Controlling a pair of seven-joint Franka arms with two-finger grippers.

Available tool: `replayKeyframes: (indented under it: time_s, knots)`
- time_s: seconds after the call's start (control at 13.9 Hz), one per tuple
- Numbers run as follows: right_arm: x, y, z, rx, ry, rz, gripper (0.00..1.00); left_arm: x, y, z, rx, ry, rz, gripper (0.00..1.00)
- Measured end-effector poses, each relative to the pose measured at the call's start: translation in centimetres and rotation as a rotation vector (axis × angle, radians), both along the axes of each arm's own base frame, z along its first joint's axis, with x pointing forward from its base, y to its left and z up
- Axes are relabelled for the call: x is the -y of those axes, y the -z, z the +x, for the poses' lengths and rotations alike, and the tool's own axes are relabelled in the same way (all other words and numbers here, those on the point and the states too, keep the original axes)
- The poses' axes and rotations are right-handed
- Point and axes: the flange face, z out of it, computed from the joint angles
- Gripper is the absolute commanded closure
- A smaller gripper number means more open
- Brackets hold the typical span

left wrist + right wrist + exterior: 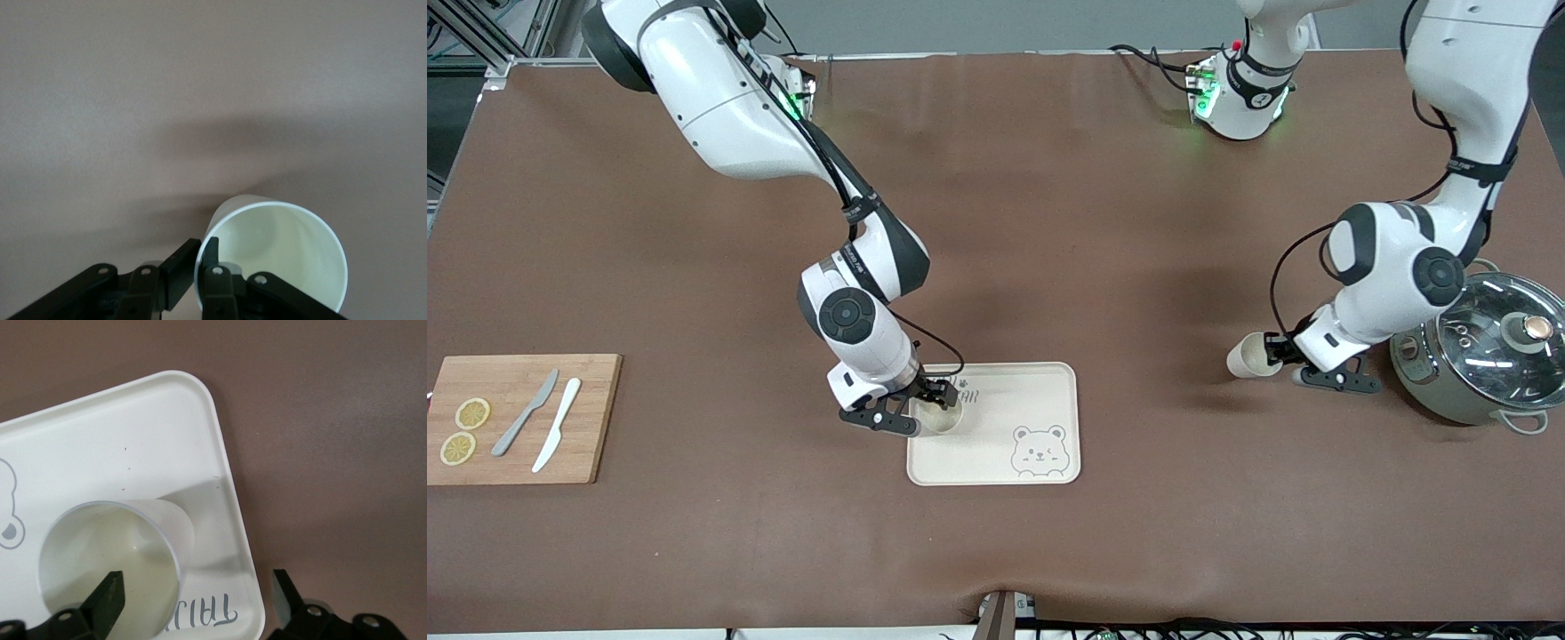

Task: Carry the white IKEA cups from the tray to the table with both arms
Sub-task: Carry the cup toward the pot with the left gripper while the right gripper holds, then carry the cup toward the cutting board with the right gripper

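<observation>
Over the table (1103, 267) from the front: left gripper (1282, 354) pinches one cup (1249, 356) by the rim, off the tray (1040, 391), beside the pot (1485, 360). Left wrist: jaws clamped on that cup's wall. Right wrist: right gripper (197, 593) spread around the second cup (110, 550), not yet lifted from the tray; roughly halfway

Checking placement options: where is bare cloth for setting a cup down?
Bare brown table lies between the tray and the pot, and between the tray and the cutting board. Crowded: the right tool at the tray's cup; the left tool beside the pot.
</observation>
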Motion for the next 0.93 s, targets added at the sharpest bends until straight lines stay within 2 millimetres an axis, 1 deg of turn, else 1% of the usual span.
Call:
replayKeyframes:
  time_s: [0.07, 0.14, 0.22, 0.29, 0.36, 0.5, 0.93]
  knots:
    - [0.0, 0.0, 0.0, 0.000, 0.000, 0.000, 0.48, -0.8, -0.6, -0.1, -0.007, 0.002, -0.018, 1.00]
    - [0.0, 0.0, 0.0, 0.000, 0.000, 0.000, 0.54, -1.4, -1.0, -0.2, -0.010, 0.006, -0.027, 1.00]
    - [0.0, 0.0, 0.0, 0.000, 0.000, 0.000, 0.65, -1.7, -1.3, -0.3, -0.010, 0.014, -0.030, 1.00]
    - [0.0, 0.0, 0.0, 0.001, 0.000, 0.000, 0.77, -1.8, -1.4, -0.3, -0.009, 0.025, -0.030, 1.00]
    - [0.0, 0.0, 0.0, 0.001, 0.000, 0.000, 0.86, -1.6, -1.4, -0.3, -0.008, 0.039, -0.029, 1.00]
    - [0.0, -0.1, 0.0, 0.002, 0.000, 0.001, 1.00, -1.4, -1.5, -0.3, -0.003, 0.072, -0.011, 1.00]
    - [-0.1, -0.2, 0.1, 0.007, 0.001, 0.004, 1.00, -1.7, -1.7, 0.2, 0.052, 0.138, 0.057, 1.00]
